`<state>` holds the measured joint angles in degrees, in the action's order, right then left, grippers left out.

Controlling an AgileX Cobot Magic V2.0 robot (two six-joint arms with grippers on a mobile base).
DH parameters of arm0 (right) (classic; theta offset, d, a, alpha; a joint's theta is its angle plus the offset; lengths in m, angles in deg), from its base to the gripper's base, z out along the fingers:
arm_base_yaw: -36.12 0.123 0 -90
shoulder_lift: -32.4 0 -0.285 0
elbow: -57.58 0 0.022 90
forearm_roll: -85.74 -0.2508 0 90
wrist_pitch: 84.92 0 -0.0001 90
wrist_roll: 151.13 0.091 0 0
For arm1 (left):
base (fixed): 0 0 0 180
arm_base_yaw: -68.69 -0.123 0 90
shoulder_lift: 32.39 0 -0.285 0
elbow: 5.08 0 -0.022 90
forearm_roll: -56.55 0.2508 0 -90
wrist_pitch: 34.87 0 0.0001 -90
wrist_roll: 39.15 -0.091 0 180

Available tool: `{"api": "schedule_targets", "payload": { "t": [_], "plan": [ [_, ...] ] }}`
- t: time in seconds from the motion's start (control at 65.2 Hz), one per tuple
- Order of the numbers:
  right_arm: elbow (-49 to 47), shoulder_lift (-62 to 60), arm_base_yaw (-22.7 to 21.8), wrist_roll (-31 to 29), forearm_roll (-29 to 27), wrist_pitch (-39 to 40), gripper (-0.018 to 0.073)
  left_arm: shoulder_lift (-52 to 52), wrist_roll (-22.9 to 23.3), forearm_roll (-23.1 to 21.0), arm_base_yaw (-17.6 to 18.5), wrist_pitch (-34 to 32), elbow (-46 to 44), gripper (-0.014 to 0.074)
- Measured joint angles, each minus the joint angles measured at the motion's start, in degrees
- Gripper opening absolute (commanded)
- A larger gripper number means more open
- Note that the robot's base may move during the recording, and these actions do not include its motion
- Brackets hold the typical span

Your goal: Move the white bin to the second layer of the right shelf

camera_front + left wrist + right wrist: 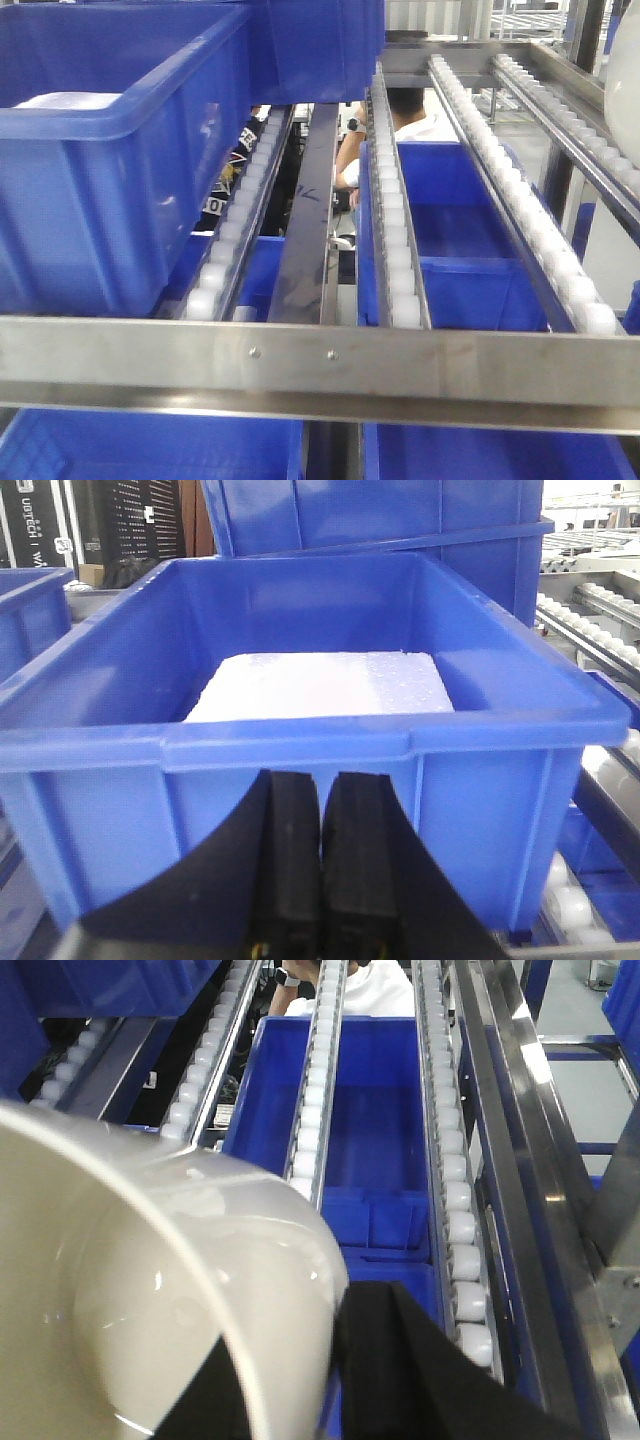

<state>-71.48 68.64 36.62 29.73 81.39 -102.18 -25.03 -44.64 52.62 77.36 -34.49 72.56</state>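
- The white bin (150, 1290) filled the lower left of the right wrist view, its rounded rim pinched by the right gripper (335, 1360), one dark finger inside the wall and one outside; it hung above the roller lanes.
- In the front view only a pale sliver of the bin (622, 75) showed at the upper right edge, over the rightmost lane.
- The right shelf second layer (400, 365) ran across the frame behind its flat riveted front rail, with lanes of white rollers (392, 215) receding behind it.
- Between the middle and right lanes the level lay open, with lower blue crates (470, 270) visible through the gaps.
- The left side was taken by a large blue crate (110, 160) sitting on the rollers, its wall close to the front rail.
- The left gripper (320, 870) had its two black fingers pressed together on nothing, just before that crate's wall (300, 780), which held a white foam slab (320, 685).
- Small white lettering on dark boxes (40, 525) at the upper left of the left wrist view was only partly legible.
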Motion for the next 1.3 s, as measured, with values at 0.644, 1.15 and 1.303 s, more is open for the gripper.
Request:
{"api": "schedule_targets", "payload": {
  "t": [0.644,1.15,1.303],
  "plan": [
    [0.00,0.00,0.00,0.00,0.00,0.00,0.0024,0.00,0.00,0.00,0.00,0.00,0.00,0.0085],
    [0.00,0.00,0.00,0.00,0.00,0.00,0.0024,0.00,0.00,0.00,0.00,0.00,0.00,0.0085],
    [0.00,0.00,0.00,0.00,0.00,0.00,0.0024,0.00,0.00,0.00,0.00,0.00,0.00,0.0085]
  ]
}}
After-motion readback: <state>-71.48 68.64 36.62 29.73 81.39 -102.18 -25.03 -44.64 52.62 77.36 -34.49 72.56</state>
